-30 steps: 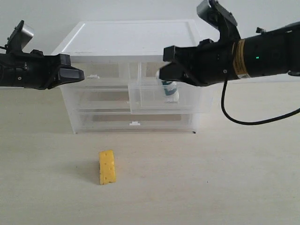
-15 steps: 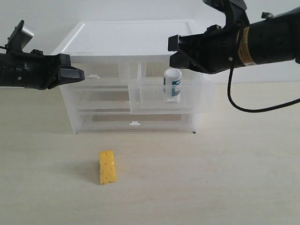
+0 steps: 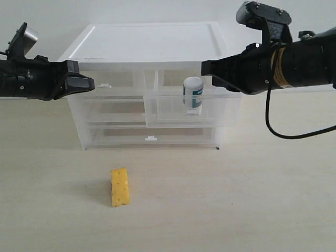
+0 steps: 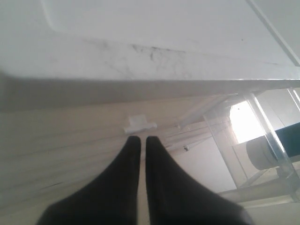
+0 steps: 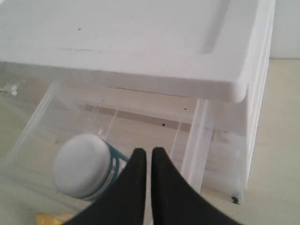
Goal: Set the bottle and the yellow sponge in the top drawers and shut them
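The right tool (image 3: 206,67) is drawn back from the bottle (image 3: 193,93), pressed closed and empty.
The bottle is left upright in the pulled-out right top drawer (image 3: 163,113); the yellow sponge (image 3: 119,187) is seen on the worktop (image 3: 241,199); the left tool (image 3: 90,83) is held closed, empty, beside the cabinet (image 3: 152,44).

Both arms are matt black. The left arm (image 3: 31,79), at the left edge of the frame, carries a silvery-grey block (image 3: 26,35) on top. The right arm (image 3: 304,63), upper right, wears a yellow band (image 3: 273,65) with print too small to read, and a thin black cable (image 3: 278,135) loops beneath it. The left gripper (image 4: 139,139) and right gripper (image 5: 145,151) each end in two smooth, tapering black fingers.
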You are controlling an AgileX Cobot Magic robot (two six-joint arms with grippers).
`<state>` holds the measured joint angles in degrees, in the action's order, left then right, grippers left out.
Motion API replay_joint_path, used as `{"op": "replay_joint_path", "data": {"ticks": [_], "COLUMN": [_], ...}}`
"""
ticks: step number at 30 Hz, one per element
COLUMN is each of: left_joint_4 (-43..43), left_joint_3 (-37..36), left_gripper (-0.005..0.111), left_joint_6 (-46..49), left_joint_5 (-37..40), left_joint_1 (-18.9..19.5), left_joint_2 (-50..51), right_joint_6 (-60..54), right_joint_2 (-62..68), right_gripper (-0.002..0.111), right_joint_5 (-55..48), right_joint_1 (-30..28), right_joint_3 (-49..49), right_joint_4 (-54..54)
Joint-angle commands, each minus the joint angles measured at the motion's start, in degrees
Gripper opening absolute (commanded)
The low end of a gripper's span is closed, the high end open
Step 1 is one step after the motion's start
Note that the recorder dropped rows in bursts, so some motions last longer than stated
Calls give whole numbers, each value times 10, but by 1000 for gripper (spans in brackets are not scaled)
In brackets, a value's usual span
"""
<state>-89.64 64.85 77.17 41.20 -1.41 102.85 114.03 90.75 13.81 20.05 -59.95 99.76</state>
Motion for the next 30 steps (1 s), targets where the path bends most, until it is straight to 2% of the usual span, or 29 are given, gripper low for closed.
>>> {"op": "replay_joint_path", "data": {"ticks": [1, 4, 8, 11, 15, 18, 30], "left_joint_4": [-4, -6, -8, -7, -6, -6, -1], "left_joint_3": [-2, -2, -2, -2, -2, -2, -2], "left_gripper": [4, 4, 4, 4, 4, 4, 4], "left_joint_6": [4, 4, 4, 4, 4, 4, 4], "left_joint_5": [7, 7, -2, 1, 3, 3, 8], "left_joint_1": [1, 1, 1, 1, 1, 1, 1], "left_joint_2": [-1, -1, -1, -1, -1, -1, -1], "right_joint_6": [-9, -1, -11, -17, -10, 37, 26], "right_joint_2": [-2, 6, 25, 17, -17, -38, -27], "right_gripper": [0, 0, 0, 0, 0, 0, 0], "right_joint_5": [4, 17, 72, 89, 73, 74, 65], "right_joint_1": [-1, 6, 70, 97, 96, 90, 91], "right_joint_3": [2, -1, -31, -63, -70, -66, -34], "right_joint_4": [2, 2, -48, -39, -20, 2, 2]}}
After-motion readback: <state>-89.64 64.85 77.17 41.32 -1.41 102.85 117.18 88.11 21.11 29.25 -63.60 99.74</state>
